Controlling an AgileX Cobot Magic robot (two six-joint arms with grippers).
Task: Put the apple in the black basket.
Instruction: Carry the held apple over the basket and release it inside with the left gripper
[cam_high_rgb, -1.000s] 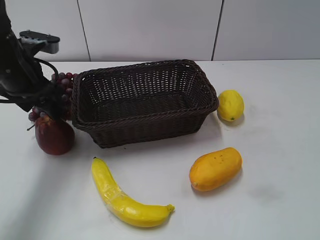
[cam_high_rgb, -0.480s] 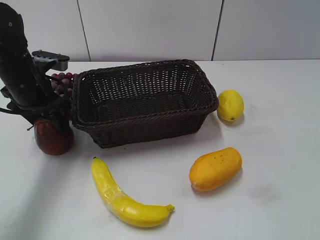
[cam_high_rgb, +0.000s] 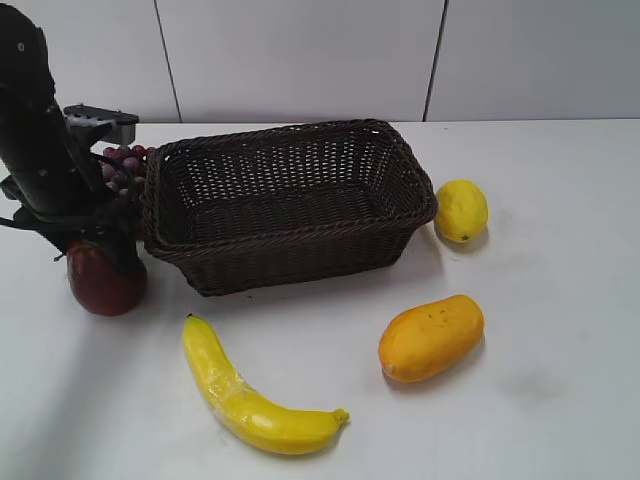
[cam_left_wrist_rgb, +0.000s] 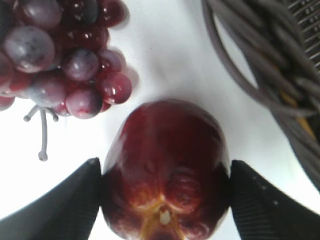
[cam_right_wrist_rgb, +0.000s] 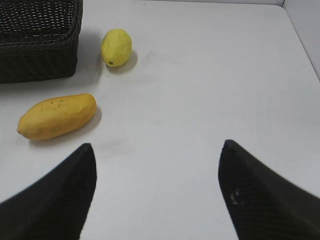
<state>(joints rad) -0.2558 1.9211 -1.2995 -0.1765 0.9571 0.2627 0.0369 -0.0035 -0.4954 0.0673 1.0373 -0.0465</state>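
Fingers (cam_left_wrist_rgb: 75, 200) of the left gripper (cam_left_wrist_rgb: 165, 200) clamped either side of the apple (cam_left_wrist_rgb: 165, 170), seated on the surface (cam_left_wrist_rgb: 165, 55) beside the black basket (cam_high_rgb: 285, 195), presumably for lifting; right fingers (cam_right_wrist_rgb: 55, 195) spread, empty.

exterior slanting down from front, wrists close – both catch the black basket (cam_high_rgb: 285, 200)

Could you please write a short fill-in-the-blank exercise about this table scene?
1. The left gripper has its fingers on both sides of the ____.
2. The black basket holds ____ fruit.
3. The grapes lie on the table ____ the basket.
4. The right gripper is ____.

Missing words: apple; no; outside; open
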